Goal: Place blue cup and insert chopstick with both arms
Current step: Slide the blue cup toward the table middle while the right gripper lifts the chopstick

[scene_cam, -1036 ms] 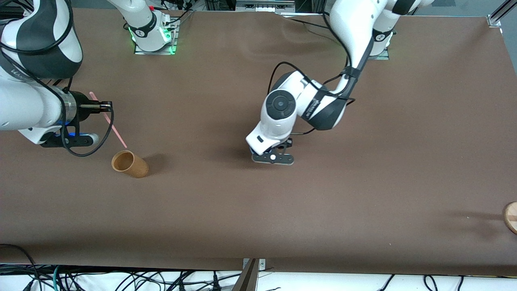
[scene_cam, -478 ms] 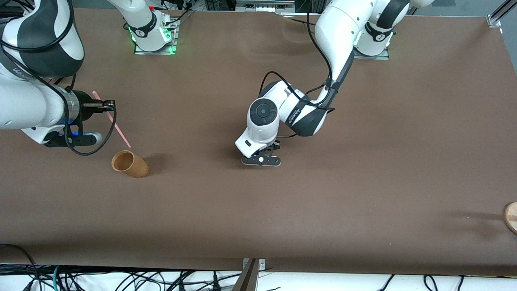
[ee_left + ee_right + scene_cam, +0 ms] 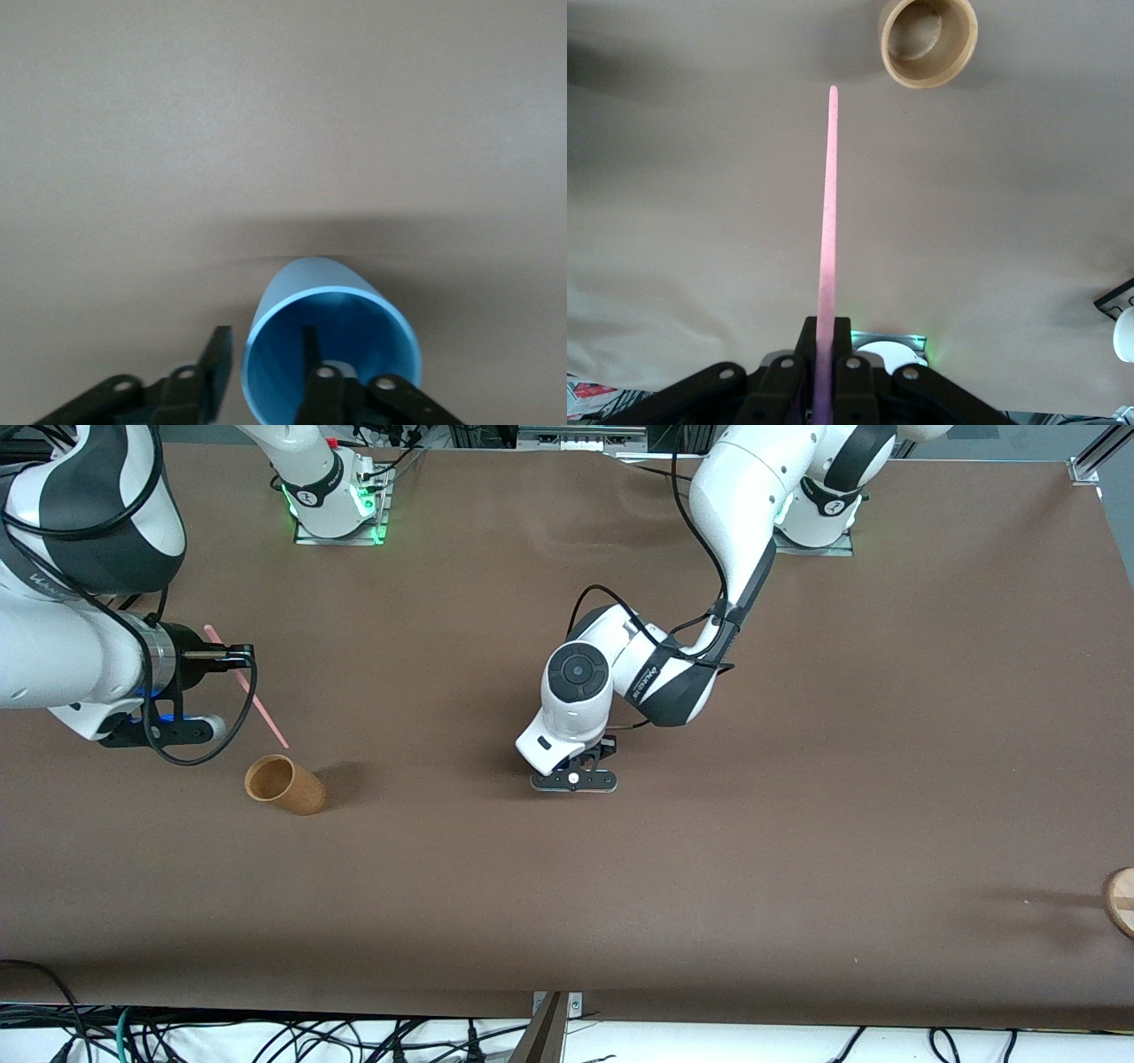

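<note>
The left gripper is low over the middle of the brown table, its fingers opening around the wall of the blue cup, one finger inside the rim and one outside; whether the cup's base touches the table cannot be told. The right gripper, over the table toward the right arm's end, pinches the pink chopstick by one end, and in the front view the stick slants toward five o'clock, its free tip at about twelve o'clock from the tan cup standing on the table.
</note>
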